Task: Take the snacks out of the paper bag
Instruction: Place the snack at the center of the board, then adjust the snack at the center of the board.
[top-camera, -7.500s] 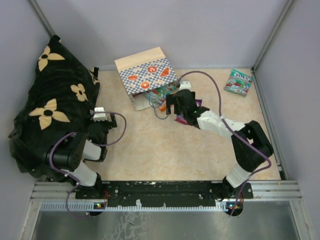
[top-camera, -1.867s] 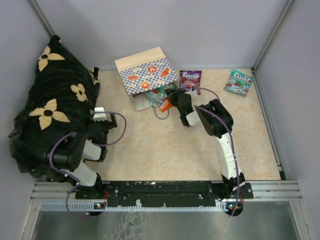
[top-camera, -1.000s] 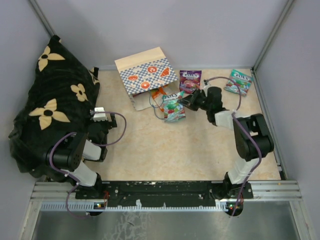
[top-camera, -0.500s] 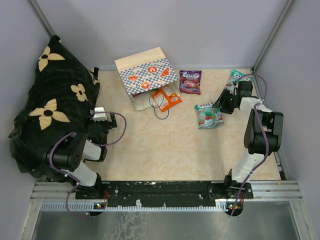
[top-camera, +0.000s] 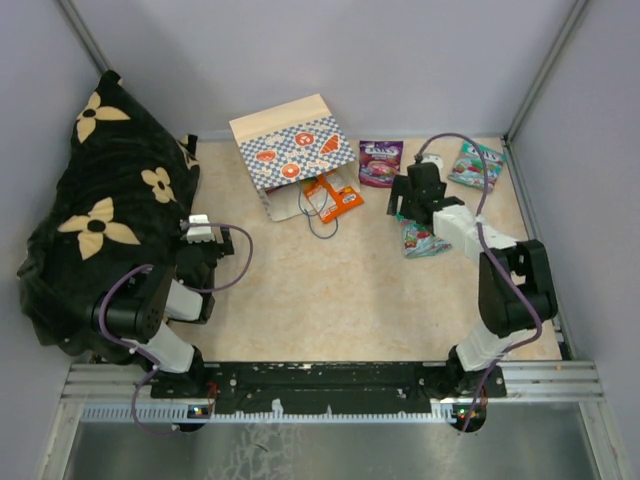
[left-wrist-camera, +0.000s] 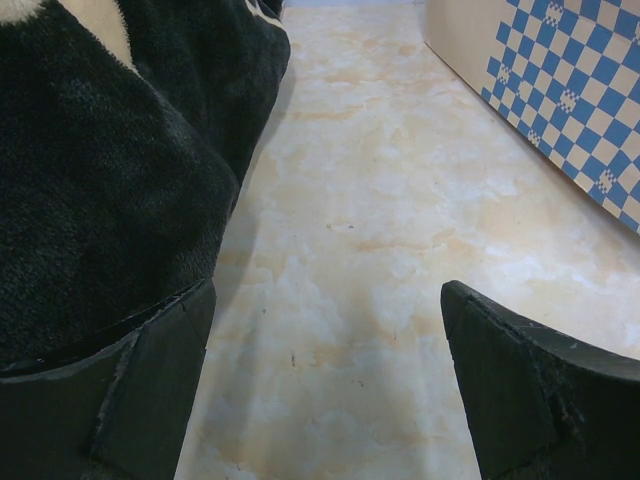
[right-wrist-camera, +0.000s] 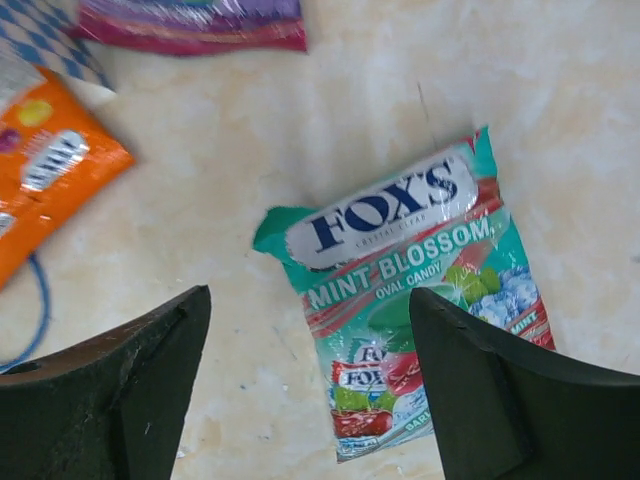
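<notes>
We see our right hand (right-wrist-camera: 308, 330) spread wide and empty just above a teal mint pouch (right-wrist-camera: 400, 300) lying flat on the tabletop (top-camera: 300, 290), a purple pouch (top-camera: 380, 163) nearby, an orange pouch (top-camera: 338, 198) at the mouth of the paper bag (top-camera: 290, 150), and our left hand (left-wrist-camera: 325, 370) wide open beside the black cloth (left-wrist-camera: 100, 200).

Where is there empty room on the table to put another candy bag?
The big bare middle of the table, between the black flowered cloth and the right arm, nearer than the paper bag. Crowded at the back right: orange pouch, purple pouch, Mint Blossom pouch, teal pouch.
</notes>
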